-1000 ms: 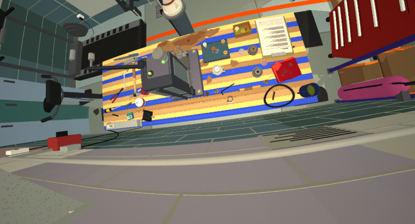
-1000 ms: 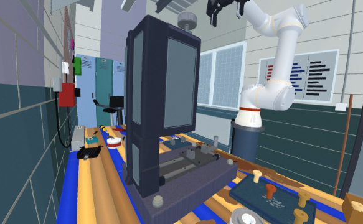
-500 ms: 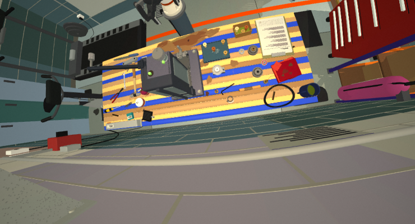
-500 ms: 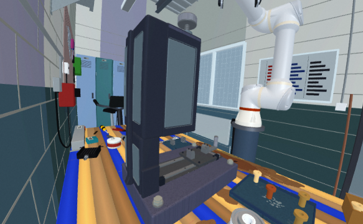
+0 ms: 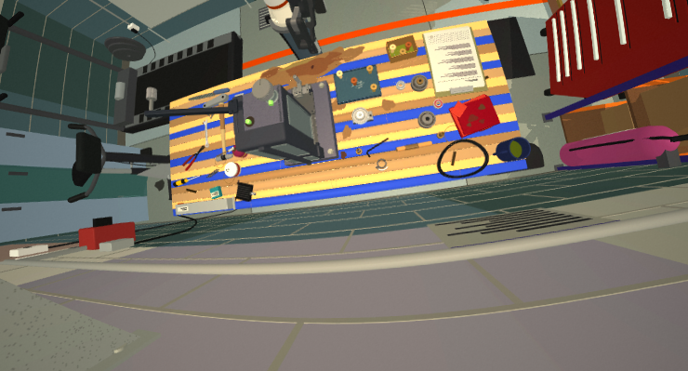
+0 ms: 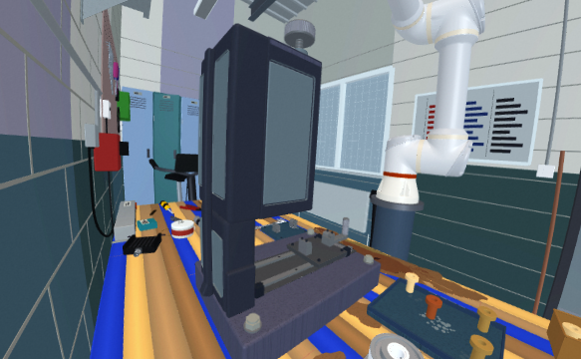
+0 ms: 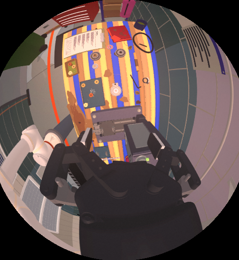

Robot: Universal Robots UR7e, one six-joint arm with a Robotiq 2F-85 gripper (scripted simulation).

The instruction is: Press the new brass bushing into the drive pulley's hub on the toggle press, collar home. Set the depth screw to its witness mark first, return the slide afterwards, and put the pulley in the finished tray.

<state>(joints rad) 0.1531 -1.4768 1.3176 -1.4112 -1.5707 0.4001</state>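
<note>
The toggle press stands on the striped bench, a dark tower on a grey base. A knurled depth screw sticks up from its top. Its slide sits at the rear end of the base rails. My gripper hangs high above the press, open and empty. A silver drive pulley lies on the bench past the press. A dark tray beside it holds several upright bushings. The red tray sits at the far end.
A clipboard lies at the bench's far end, near a small box of bushings. Other pulleys, a black belt loop and an Allen key lie around. Hand tools crowd the other end. The arm's base stands behind the bench.
</note>
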